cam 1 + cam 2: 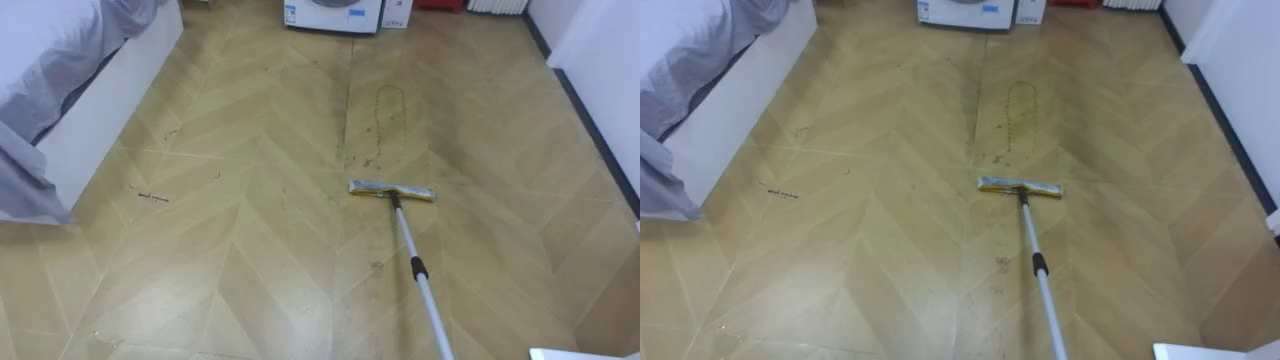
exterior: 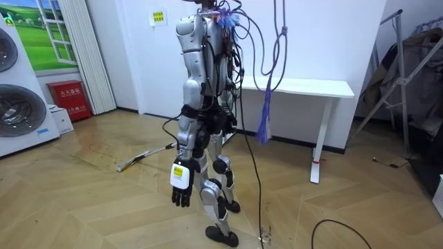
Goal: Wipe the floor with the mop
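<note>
The left hand (image 2: 181, 196) hangs beside the robot's thigh, fingers slack and holding nothing. Ahead of the robot, the mop (image 1: 391, 190) lies with its head flat on the floor (image 1: 260, 250) and its pole running off the lower right edge; I cannot tell what holds its upper end. Open floor lies between the bed (image 1: 100, 110) on the left and the dark baseboard (image 1: 600, 145) on the right. A washing machine (image 1: 335, 12) stands at the far edge.

A flat mop head (image 1: 1020, 187) is laid on the herringbone floor (image 1: 890, 250), with its handle (image 1: 1032, 240) run back to the lower edge. Dark smudges (image 1: 1012, 115) are seen just beyond it, and a bed (image 1: 730, 70) is set at left.
</note>
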Available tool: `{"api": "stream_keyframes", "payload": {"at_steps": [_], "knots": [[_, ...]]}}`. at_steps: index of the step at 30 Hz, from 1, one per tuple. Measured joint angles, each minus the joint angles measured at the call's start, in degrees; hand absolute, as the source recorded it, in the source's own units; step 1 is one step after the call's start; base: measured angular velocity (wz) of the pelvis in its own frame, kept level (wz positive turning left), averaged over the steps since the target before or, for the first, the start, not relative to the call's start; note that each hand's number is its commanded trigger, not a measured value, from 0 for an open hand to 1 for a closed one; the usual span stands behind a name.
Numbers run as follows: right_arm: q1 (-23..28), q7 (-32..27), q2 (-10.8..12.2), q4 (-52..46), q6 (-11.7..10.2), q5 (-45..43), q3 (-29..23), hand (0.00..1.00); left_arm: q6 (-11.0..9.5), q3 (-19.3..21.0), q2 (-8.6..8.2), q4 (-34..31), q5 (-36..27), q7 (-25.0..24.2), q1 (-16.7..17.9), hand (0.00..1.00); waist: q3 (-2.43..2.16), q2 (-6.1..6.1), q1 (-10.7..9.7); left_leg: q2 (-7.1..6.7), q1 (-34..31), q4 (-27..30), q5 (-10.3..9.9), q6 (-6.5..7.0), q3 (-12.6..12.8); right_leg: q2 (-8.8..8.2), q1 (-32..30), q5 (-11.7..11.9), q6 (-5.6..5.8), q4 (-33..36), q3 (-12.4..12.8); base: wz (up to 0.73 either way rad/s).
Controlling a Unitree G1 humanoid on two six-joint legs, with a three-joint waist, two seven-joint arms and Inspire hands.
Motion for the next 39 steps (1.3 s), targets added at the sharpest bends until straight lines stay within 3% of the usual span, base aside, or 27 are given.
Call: {"api": "stream_keyframes", "payload": {"at_steps": [23,33,39], "knots": [[-0.3,0.6,0.0,0.1,1.1,-0.8,-0.9,1.0,0.0,1.0,-0.14,0.0,-0.7,-1.1,-0.3,0.0,0.03,0.11,0.4,0.04,-0.4,0.0,-0.2,-0.1,-0.1,0.06,-0.5,0.0,-0.05,0.0,0.2,0.0],[-1.9,0.4,0.0,0.7,1.4,-0.7,-0.8,1.0,0.7,-1.1,0.13,0.0,-0.3,-0.5,-1.8,0.0,0.03,0.1,0.5,-0.01,-4.6,1.1,-0.2,-0.13,-0.2,-0.06,-4.7,0.0,-0.08,1.1,0.1,0.0],[-3.9,-1.0,0.0,0.5,2.2,0.3,-0.8,1.0,1.2,-2.3,0.12,0.8,-0.8,0.3,-4.4,0.0,-0.16,0.78,0.4,-0.15,-10.0,3.3,-0.1,-0.17,0.0,-0.34,-10.1,0.0,-0.11,3.1,0.2,-0.01]]}}
